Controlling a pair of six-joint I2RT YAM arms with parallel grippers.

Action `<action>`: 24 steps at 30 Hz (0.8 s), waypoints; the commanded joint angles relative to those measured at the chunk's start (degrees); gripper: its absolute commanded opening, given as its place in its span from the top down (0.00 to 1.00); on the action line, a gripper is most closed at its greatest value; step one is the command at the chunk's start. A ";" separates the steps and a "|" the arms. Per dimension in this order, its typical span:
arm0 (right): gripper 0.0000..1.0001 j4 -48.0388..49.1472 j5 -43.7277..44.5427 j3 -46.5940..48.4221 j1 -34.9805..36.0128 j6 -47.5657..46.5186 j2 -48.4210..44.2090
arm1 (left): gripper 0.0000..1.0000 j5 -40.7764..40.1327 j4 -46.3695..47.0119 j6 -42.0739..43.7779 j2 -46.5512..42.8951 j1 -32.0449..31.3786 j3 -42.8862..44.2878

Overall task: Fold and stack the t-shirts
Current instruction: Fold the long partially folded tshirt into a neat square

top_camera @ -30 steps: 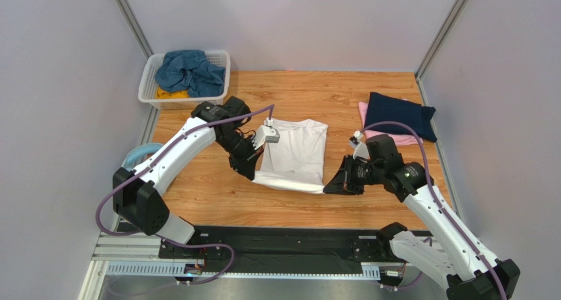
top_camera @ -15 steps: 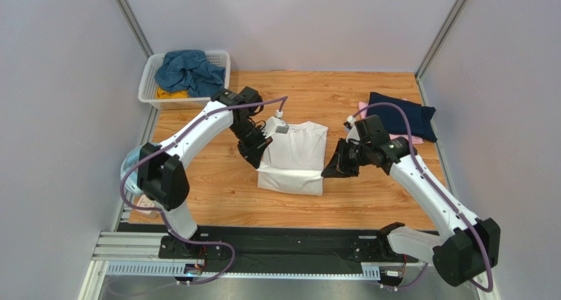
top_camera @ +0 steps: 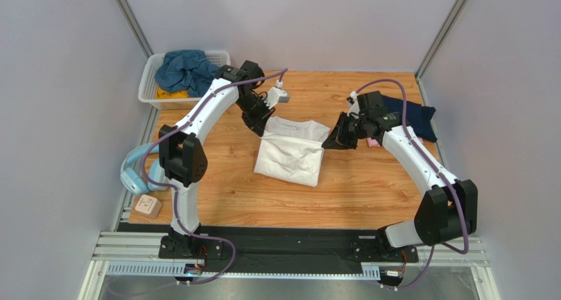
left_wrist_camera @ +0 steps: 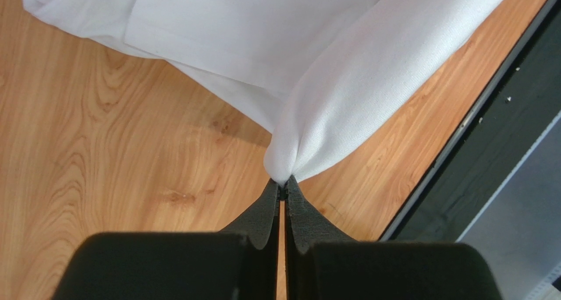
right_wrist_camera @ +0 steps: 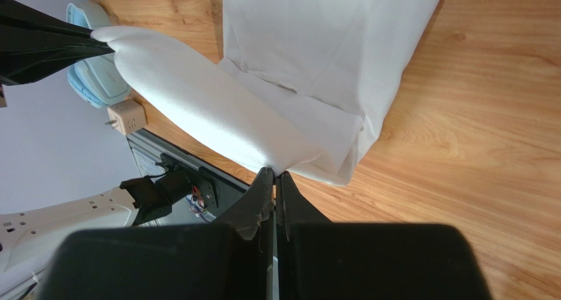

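1. We are seeing the left claw [left_wrist_camera: 281, 185] closed, with a corner of the white t-shirt [top_camera: 293, 154] pinched in a tight bunch right at its tips.
2. The right claw [right_wrist_camera: 273, 175] is closed too, gripping the other corner of the same edge.
3. This lifted edge is stretching as a band from one claw to the other.
4. The rest of the white t-shirt is lying folded on the wooden table [top_camera: 369, 195], below both claws and toward the arm bases.
5. The navy t-shirt [top_camera: 411, 111] is lying behind the right claw, near the table's right edge.
6. Well behind the left claw, the white basket [top_camera: 150, 76] is holding the teal-blue t-shirt [top_camera: 187, 70] and the yellow t-shirt [top_camera: 168, 95].
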 commanded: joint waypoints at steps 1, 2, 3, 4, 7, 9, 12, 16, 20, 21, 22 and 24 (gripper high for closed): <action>1.00 2.99 -1.00 4.68 -0.61 -1.38 2.23 | 1.00 -1.47 -8.88 1.05 2.44 0.49 5.74; 1.00 3.16 -0.91 5.13 -0.61 -1.46 3.28 | 1.00 -1.74 -8.96 0.88 3.66 0.49 6.89; 1.00 3.25 -0.91 5.57 -0.78 -1.38 3.82 | 1.00 -2.26 -8.88 0.70 4.37 0.49 8.03; 1.00 3.86 -0.91 6.09 -0.87 -1.29 4.43 | 1.00 -3.14 -8.88 0.70 5.25 0.49 10.48; 1.00 4.74 -0.91 7.15 -1.66 -1.38 7.24 | 1.00 -4.72 -8.70 -0.09 8.94 0.49 15.66; 1.00 5.62 -0.74 8.03 -2.28 -1.29 9.35 | 1.00 -5.60 -8.18 -1.05 11.58 0.49 18.13; 1.00 6.94 -1.18 8.82 -3.24 -0.76 12.08 | 1.00 -7.01 -5.46 -2.28 14.22 0.49 21.39; 1.00 8.52 -0.91 9.44 -5.00 -0.32 15.32 | 1.00 -9.99 -2.03 -2.55 17.02 0.49 21.92; 1.00 9.49 -1.26 9.70 -6.76 0.03 17.18 | 1.00 -11.58 0.26 -2.90 19.75 0.49 23.42; 1.00 9.75 -1.26 9.44 -6.94 -0.06 17.36 | 1.00 -11.67 1.05 -3.16 20.19 0.49 24.38; 1.00 10.02 -1.35 9.35 -7.20 -0.06 17.70 | 1.00 -11.58 1.31 -3.51 21.16 0.49 25.08; 1.00 10.19 -1.53 9.26 -7.99 -0.15 17.97 | 1.00 -11.49 2.71 -4.04 21.60 0.49 26.49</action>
